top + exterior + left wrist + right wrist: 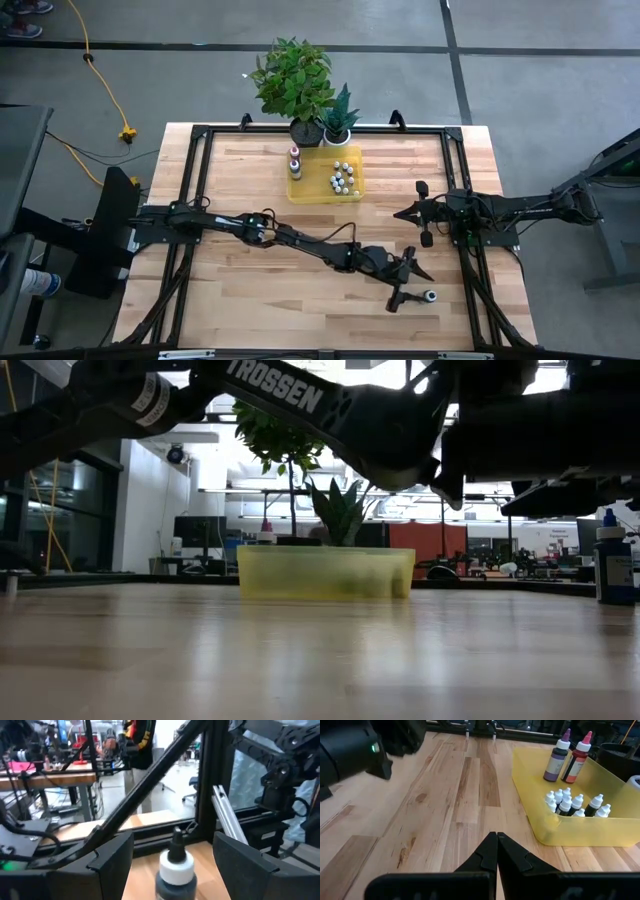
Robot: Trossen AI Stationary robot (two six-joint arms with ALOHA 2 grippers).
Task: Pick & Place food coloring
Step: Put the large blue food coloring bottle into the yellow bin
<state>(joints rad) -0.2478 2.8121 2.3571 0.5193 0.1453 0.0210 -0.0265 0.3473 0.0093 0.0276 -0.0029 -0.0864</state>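
A dark blue food coloring bottle with a white collar stands upright on the wood near the table's near right corner. It also shows in the low view as the bottle. My left gripper is open, and in its wrist view the bottle stands between its two fingers, apart from both. More food coloring stands in the yellow tray: a purple bottle, a red bottle and several tiny white-capped bottles. My right gripper is shut and hovers right of the tray, also seen in the high view.
Two potted plants stand at the far edge behind the tray. A black metal frame runs around the table top. Bare wood lies on the near left side. The left arm spans the table above the low camera.
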